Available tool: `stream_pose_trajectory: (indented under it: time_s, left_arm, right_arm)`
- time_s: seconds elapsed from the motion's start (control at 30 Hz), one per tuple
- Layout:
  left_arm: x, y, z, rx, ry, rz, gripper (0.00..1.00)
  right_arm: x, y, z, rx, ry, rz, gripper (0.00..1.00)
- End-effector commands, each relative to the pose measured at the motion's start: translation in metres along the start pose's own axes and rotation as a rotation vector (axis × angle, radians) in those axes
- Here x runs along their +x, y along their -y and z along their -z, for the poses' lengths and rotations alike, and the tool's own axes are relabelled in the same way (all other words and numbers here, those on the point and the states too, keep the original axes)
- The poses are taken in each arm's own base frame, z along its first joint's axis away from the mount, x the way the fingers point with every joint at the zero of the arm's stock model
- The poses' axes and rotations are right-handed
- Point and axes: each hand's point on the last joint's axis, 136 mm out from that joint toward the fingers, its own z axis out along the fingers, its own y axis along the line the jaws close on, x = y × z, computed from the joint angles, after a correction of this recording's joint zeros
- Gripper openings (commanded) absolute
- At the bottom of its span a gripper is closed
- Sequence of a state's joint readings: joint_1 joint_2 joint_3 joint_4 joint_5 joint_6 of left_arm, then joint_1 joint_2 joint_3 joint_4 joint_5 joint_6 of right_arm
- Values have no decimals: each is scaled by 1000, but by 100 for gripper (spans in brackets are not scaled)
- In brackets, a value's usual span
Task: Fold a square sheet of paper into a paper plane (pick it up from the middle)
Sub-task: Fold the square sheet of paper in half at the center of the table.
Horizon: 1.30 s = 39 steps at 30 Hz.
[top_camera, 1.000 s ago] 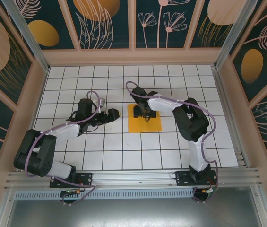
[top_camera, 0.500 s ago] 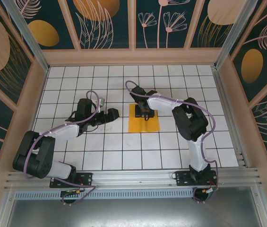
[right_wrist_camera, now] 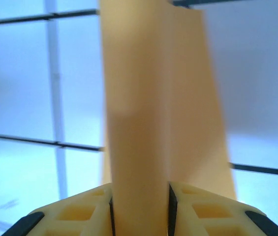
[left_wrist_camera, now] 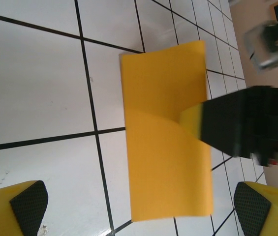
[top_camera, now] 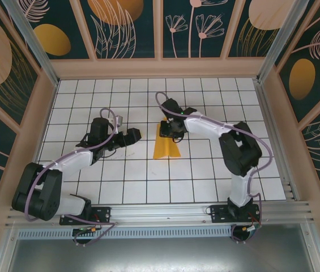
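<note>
The right gripper [right_wrist_camera: 139, 206] nips the square sheet of paper [top_camera: 166, 148] at its middle; flat 1 second ago, it now tents. The left gripper [top_camera: 131, 137] gapes wide.

The top camera hangs high behind both bases, looking down on the whole table [top_camera: 148, 181]. The left wrist camera looks past the left gripper [left_wrist_camera: 139, 206] at the square sheet of paper [left_wrist_camera: 163, 147] just ahead. The right wrist camera sees that sheet up close, between the right gripper [right_wrist_camera: 139, 211]'s fingers [right_wrist_camera: 79, 214].
</note>
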<state>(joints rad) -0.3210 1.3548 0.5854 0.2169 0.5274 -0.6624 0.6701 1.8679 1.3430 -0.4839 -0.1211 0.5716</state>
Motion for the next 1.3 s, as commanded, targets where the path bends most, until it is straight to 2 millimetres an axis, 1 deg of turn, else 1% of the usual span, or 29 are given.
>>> stream_pose_trajectory:
  time_s: [0.0, 0.07, 0.1, 0.17, 0.23, 0.27, 0.33, 0.37, 0.43, 0.5, 0.67, 0.77, 0.83, 0.87, 0.9, 1.0, 1.1, 1.27]
  left_arm:
    - [-7, 2, 6, -19, 36, 6, 99]
    - [-9, 5, 9, -18, 51, 5, 99]
    - [-11, 7, 11, -15, 59, 4, 99]
    - [-15, 12, 15, -6, 76, -2, 99]
    - [-17, 17, 17, 12, 84, -9, 99]
    - [-17, 20, 18, 23, 83, -13, 99]
    - [-16, 23, 18, 40, 75, -17, 99]
    - [-16, 26, 18, 54, 72, -18, 99]
    - [-13, 28, 16, 76, 60, -14, 99]
    - [-9, 27, 12, 87, 36, -4, 99]
    - [-1, 26, 6, 116, -1, 16, 97]
    - [0, 26, 5, 120, -3, 21, 96]
    - [0, 27, 5, 126, -3, 21, 95]
    - [0, 27, 5, 128, -3, 22, 95]
    - [0, 27, 4, 128, -3, 22, 95]
    - [2, 30, 2, 132, -12, 17, 95]
    - [5, 32, -2, 134, -23, 12, 93]
    - [8, 37, -9, 140, -39, 4, 90]
  right_arm:
    - [-16, -50, 42, -371, 40, -42, 34]
    - [-19, -62, 57, -544, 43, -79, 35]
    - [-21, -63, 62, -614, 49, -101, 35]
    - [-17, -64, 64, -700, 32, -138, 36]
    - [-10, -64, 58, -742, 17, -157, 37]
    - [-15, -51, 52, -731, 21, -192, 38]
    - [-11, -48, 47, -762, 17, -210, 39]
    - [-10, -44, 40, -755, 17, -230, 39]
    - [-6, -30, 21, -671, 3, -272, 39]
    - [-1, -17, 7, -593, 5, -298, 41]
    - [12, 8, -14, -412, -30, -278, 44]
    - [19, 15, -16, -384, -51, -258, 52]
    - [20, 20, -16, -348, -54, -246, 57]
    - [19, 21, -15, -335, -53, -238, 61]
    - [17, 20, -13, -331, -50, -227, 63]
    - [13, 25, -5, -283, -32, -219, 65]
    - [13, 34, 1, -236, -11, -235, 65]
    - [24, 57, -9, -116, -27, -278, 65]
